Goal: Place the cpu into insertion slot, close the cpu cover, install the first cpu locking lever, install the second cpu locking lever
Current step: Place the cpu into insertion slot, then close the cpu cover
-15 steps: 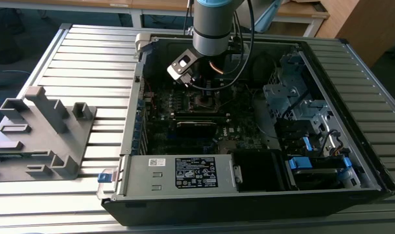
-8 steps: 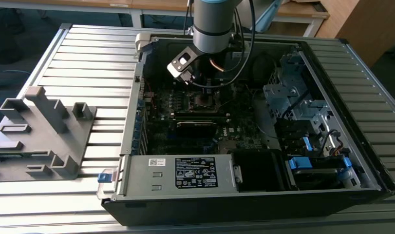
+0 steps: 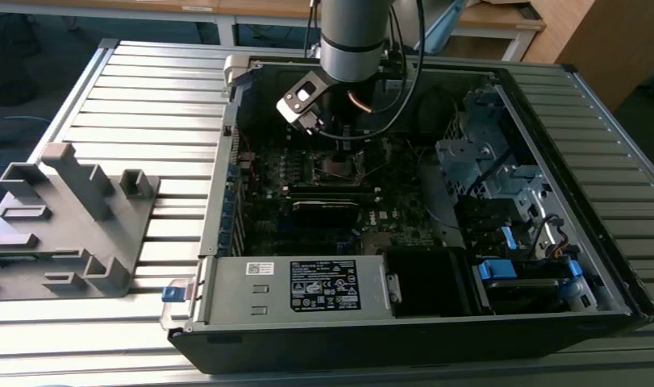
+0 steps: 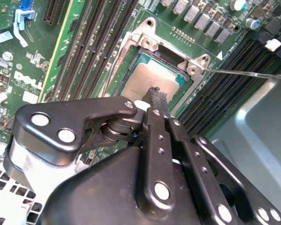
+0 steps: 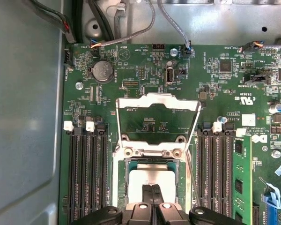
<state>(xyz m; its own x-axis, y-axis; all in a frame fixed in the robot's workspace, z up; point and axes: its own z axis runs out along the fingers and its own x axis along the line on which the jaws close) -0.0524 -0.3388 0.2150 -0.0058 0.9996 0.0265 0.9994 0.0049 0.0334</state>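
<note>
Now gripper (image 5: 152,186) closed, empty, tip on cpu (image 5: 138,180) seated in insertion slot (image 5: 152,164); cpu cover (image 5: 158,99) raised.

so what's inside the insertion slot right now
The cpu lies in the insertion slot, metal top showing, with the cpu cover open. The gripper, jaws shut, hides part of it; anything beneath the cpu is covered.

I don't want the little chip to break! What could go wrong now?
1. The gripper, its fingers closed, sits right over the cpu in the insertion slot. A crooked push might tilt or scratch the chip.
2. The cpu cover stands open beside the slot, so the arm could bump it when it moves.
3. The thin locking lever sticks out next to the slot and might snag on the gripper.
</note>
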